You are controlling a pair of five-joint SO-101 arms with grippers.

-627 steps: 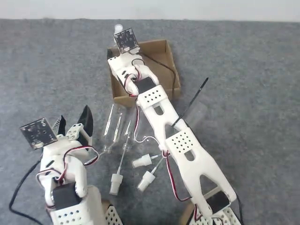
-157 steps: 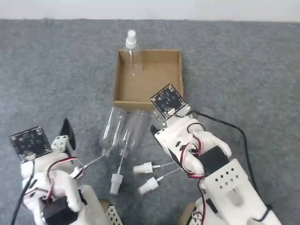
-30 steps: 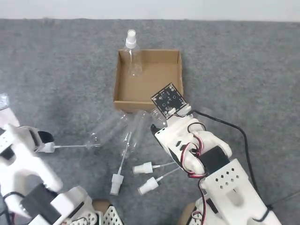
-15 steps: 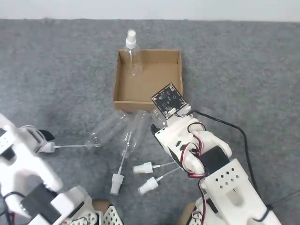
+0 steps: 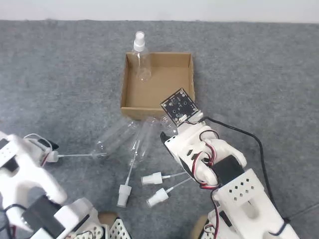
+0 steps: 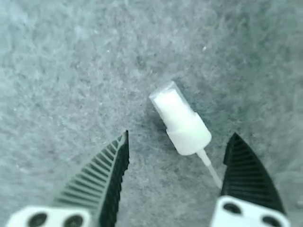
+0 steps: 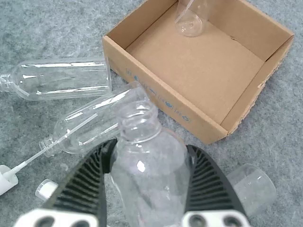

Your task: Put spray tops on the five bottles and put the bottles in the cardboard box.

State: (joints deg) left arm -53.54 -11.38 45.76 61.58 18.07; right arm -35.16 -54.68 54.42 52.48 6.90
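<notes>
In the left wrist view my left gripper is open, and a white spray top lies on the carpet between its fingers. From above, this gripper is at the front left, and the spray top's thin tube reaches to a lying clear bottle. My right gripper is shut on an uncapped clear bottle, held just in front of the cardboard box. One bottle with a spray top stands in the box's far left corner.
A second bare bottle lies beside the first, in front of the box. Another bottle lies to the right of my right gripper. Three loose spray tops lie near the front edge, between the arms.
My left arm has moved across and down over the spray top at the front left. The right arm has moved back from over the box and closed on its bottle.
</notes>
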